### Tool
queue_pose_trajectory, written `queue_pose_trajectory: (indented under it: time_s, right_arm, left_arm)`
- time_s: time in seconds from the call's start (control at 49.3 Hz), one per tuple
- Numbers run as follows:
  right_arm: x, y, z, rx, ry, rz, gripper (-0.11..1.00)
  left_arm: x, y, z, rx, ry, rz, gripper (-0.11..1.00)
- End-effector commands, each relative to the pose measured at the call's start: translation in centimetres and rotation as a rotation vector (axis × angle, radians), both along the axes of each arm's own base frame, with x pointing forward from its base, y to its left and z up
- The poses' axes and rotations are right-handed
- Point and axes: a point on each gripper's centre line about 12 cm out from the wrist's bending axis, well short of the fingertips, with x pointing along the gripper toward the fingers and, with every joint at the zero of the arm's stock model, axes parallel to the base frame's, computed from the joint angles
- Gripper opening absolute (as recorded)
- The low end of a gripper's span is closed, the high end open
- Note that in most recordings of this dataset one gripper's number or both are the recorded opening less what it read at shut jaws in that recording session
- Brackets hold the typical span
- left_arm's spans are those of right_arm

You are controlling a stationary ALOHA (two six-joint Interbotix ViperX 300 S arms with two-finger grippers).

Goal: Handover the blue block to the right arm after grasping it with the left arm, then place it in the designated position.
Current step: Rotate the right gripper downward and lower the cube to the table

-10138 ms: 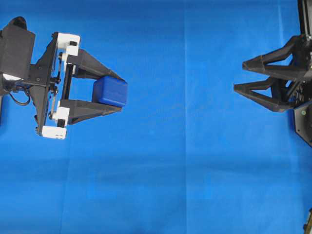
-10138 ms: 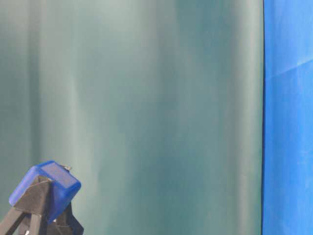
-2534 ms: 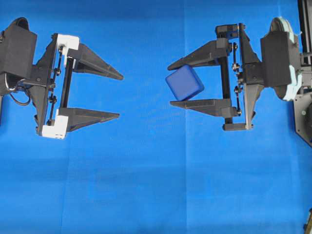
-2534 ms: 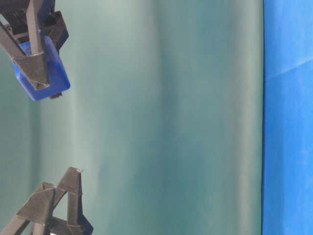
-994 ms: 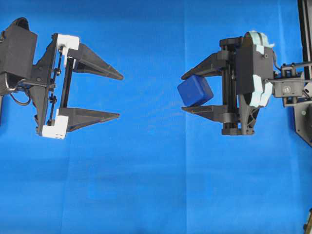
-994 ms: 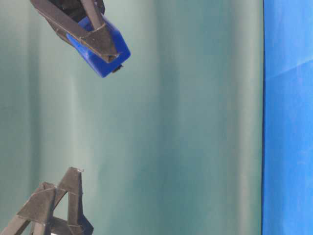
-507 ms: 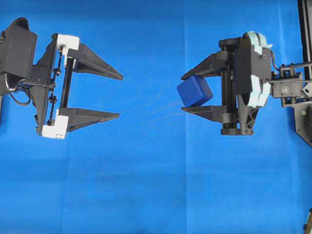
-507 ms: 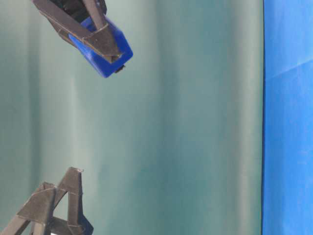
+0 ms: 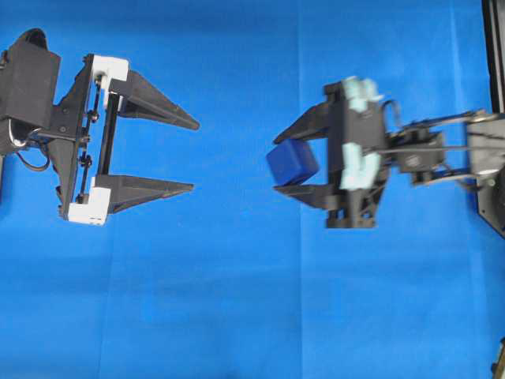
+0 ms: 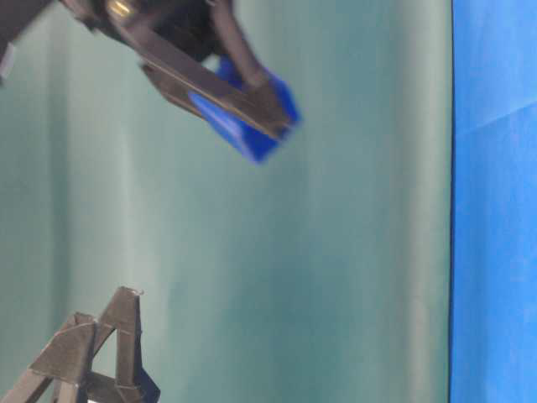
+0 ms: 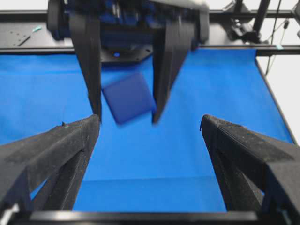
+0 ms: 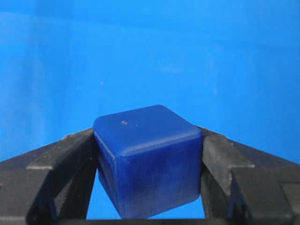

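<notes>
My right end effector (image 9: 276,162) is clamped on the blue block (image 9: 292,161), one black finger pressed against each of two opposite faces, so the cube sits tilted between the tips and up off the blue sheet (image 9: 237,300) that covers the desk. From my right wrist camera the block (image 12: 149,159) fills the gap between the fingers (image 12: 61,164), and only the blue sheet lies beyond it. Seen from overhead, the block is held right of the desk's middle, nearer the right edge than the left, and my right arm (image 9: 426,150) reaches in from that right edge, blurred. My left end effector (image 9: 193,155) is spread wide and carries nothing; its white end pieces (image 9: 106,71) cap the rail at the left side of the desk, and its two fingers point toward the block with a clear gap between them and it. From my left wrist camera, the block (image 11: 129,97) hangs in the right end effector's fingers (image 11: 168,61) ahead of my own open left fingers (image 11: 51,150). At table level the block (image 10: 252,117) shows near the top, held in the air, its outline smeared.
</notes>
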Motion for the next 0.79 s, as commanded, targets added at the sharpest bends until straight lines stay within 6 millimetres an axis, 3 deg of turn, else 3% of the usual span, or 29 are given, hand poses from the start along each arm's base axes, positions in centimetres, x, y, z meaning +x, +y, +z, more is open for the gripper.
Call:
queue_pose_trajectory:
  time_s: [0.0, 0.466, 0.77]
  right_arm:
    - [1.3, 0.3, 0.5, 0.014, -0.035, 0.009, 0.52]
    - [6.5, 0.5, -6.6, 0.038, 0.030, 0.035, 0.52]
    - [8.9, 0.4, -10.9, 0.067, 0.074, 0.030, 0.52]
  left_arm:
    - [0.0, 0.0, 1.0, -0.002, -0.031, 0.002, 0.93]
    - [0.0, 0.1, 0.9, -0.002, -0.021, 0.002, 0.93]
    - [0.0, 0.0, 0.8, -0.001, -0.015, 0.000, 0.93]
